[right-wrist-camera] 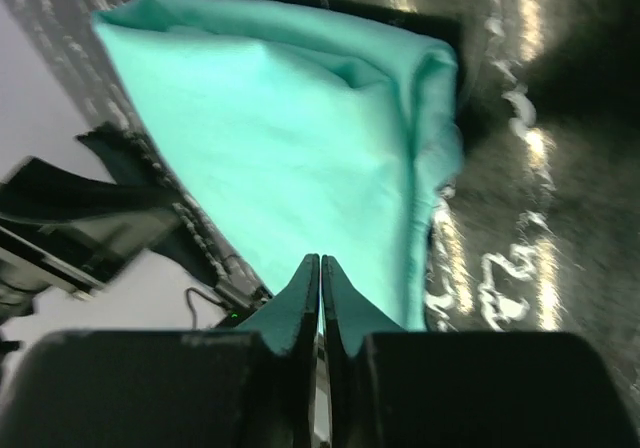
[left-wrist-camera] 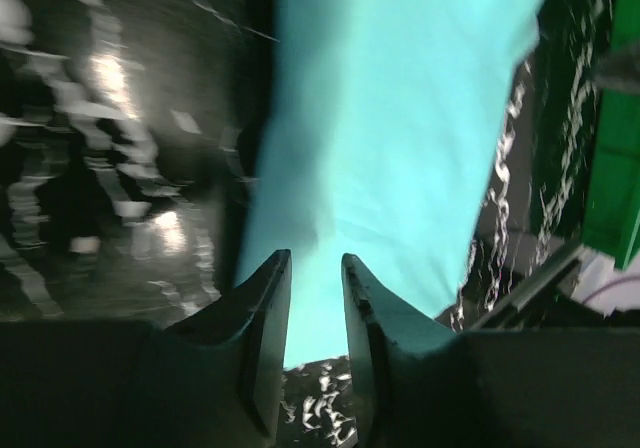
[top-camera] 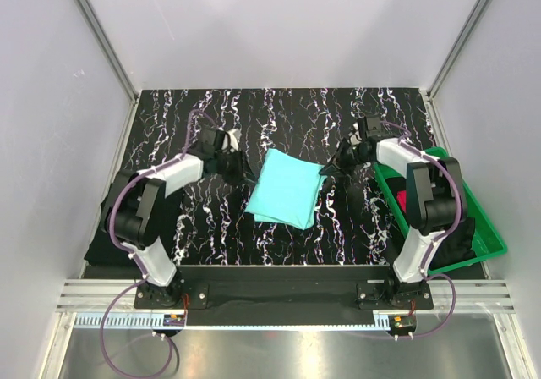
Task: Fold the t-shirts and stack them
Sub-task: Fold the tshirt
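Note:
A turquoise-mint t-shirt lies folded into a flat rectangle in the middle of the black marbled mat. My left gripper hovers at its left edge. In the left wrist view that gripper is open, with a gap between the fingers and the shirt beyond them. My right gripper sits at the shirt's far right corner. In the right wrist view it is shut, nothing visible in it, and the shirt lies just past the tips. A red-pink shirt shows in the tray.
A green plastic tray stands at the right edge of the mat, behind the right arm, and it shows in the left wrist view too. Dark cloth lies flat at the mat's front left beside the left arm. White walls enclose the table.

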`<action>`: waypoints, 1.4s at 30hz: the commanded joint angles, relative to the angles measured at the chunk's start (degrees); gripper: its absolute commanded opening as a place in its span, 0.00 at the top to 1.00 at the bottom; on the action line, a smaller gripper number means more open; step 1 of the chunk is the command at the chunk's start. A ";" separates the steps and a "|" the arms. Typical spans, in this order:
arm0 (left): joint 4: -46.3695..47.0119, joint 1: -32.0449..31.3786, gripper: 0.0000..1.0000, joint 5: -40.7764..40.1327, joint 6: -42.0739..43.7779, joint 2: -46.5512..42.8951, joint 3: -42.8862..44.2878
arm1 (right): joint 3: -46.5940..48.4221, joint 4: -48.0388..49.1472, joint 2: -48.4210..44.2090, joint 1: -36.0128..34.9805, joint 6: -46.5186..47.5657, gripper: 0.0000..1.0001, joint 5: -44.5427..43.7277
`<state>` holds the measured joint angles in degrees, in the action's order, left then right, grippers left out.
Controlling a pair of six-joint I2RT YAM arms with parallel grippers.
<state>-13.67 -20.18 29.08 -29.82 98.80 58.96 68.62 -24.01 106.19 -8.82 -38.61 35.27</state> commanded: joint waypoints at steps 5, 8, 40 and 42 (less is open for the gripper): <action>-2.59 3.93 0.67 -6.40 1.44 -0.46 -0.24 | -2.96 -6.93 -2.48 0.12 5.83 0.92 -11.18; -2.41 3.75 0.68 -4.92 0.56 1.83 -1.56 | -2.97 -7.02 -0.82 -0.67 5.65 0.92 -12.06; -10.41 -17.89 0.61 -7.99 -9.21 -34.89 -25.30 | 23.85 -17.11 10.81 -4.10 15.22 0.92 -18.39; -9.71 -15.69 0.61 -5.27 -8.06 -34.91 -22.23 | 20.95 -17.38 5.81 -4.10 16.28 0.91 -17.60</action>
<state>-22.00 -38.30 23.24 -41.45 64.86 32.88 91.05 -37.82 122.21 -13.32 -26.92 19.18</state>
